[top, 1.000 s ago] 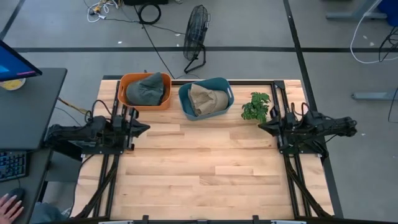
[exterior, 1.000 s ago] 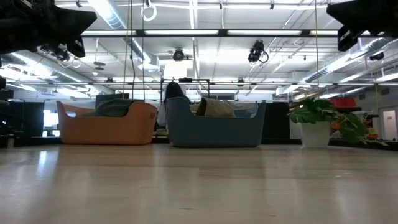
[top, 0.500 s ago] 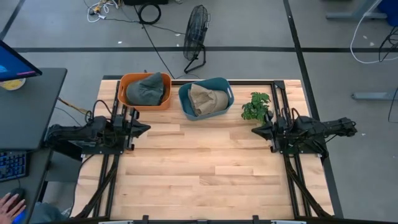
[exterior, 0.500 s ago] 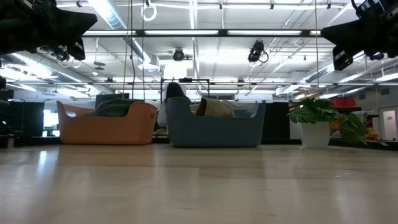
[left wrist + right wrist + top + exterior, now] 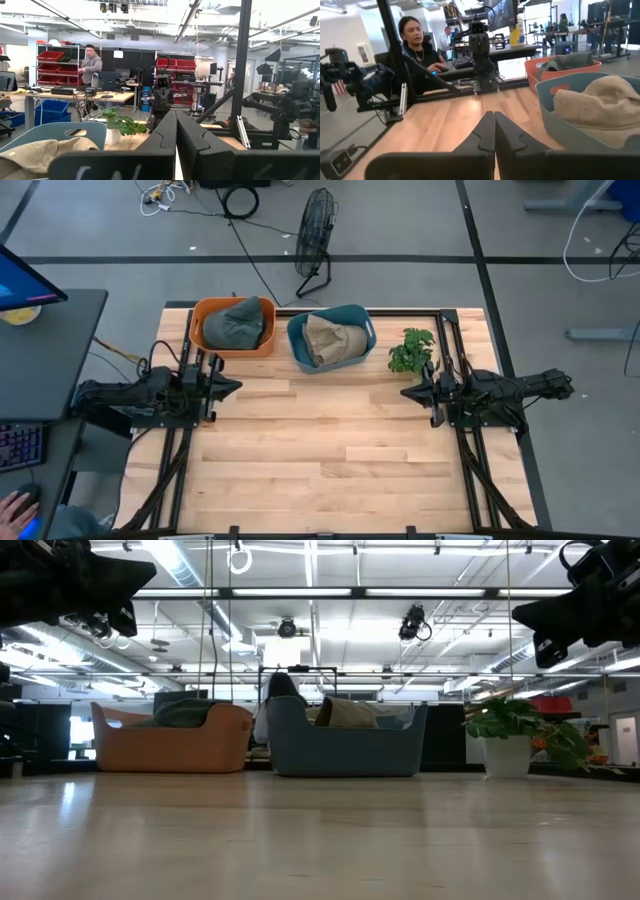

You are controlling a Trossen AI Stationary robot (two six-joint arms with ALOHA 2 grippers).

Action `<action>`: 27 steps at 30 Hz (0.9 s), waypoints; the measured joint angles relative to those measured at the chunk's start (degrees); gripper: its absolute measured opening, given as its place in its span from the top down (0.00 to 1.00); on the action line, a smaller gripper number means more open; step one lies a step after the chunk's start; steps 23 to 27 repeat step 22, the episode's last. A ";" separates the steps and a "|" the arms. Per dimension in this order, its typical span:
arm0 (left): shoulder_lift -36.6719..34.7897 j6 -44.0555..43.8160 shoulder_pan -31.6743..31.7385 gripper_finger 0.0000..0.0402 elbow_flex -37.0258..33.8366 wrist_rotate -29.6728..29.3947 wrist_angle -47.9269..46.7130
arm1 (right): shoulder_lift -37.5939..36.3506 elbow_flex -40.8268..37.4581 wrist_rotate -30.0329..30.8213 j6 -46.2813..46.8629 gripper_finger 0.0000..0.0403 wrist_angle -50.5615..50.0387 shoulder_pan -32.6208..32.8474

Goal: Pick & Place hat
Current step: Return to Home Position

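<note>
A tan hat (image 5: 332, 340) lies in a blue basket (image 5: 360, 319) at the table's far side; the right wrist view shows this tan hat (image 5: 605, 105) too. A grey-green hat (image 5: 236, 323) lies in an orange basket (image 5: 200, 315) to its left. My left gripper (image 5: 234, 387) hangs above the table's left edge, shut, its fingers (image 5: 170, 135) closed together. My right gripper (image 5: 408, 392) hovers above the right side, shut, pointing toward the table's middle, near a potted plant (image 5: 411, 350).
The potted plant stands at the far right, just beyond my right gripper. Bare wood (image 5: 320, 450) spreads over the middle and near part of the table. A fan (image 5: 316, 225) stands on the floor beyond. People sit and stand at desks in the room.
My right gripper has moved very slightly toward the table's left, still beside the plant, and has dropped a little in the low view. The left arm and both hats have stayed put.
</note>
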 joint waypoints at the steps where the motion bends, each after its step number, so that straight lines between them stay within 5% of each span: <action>1: 0.00 0.02 0.00 0.99 0.00 0.00 0.00 | 0.00 0.00 0.43 0.97 1.00 0.02 -0.01; 27: 0.00 0.03 0.00 0.99 -0.02 0.00 -0.02 | 0.00 0.07 0.83 0.52 0.92 0.11 0.00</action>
